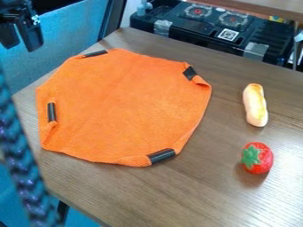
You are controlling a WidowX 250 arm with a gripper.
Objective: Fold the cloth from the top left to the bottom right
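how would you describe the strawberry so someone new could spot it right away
Find the wooden table with the big orange cloth spread on it. To the right of the cloth lie two toy foods, and the strawberry is the one nearer the camera. It is round and red with a green leafy top, unlike the long, pale yellow piece beyond it.

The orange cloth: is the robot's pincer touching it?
Apart. In the camera view, the pincer hangs at the upper left, with blue background showing between it and the orange cloth.
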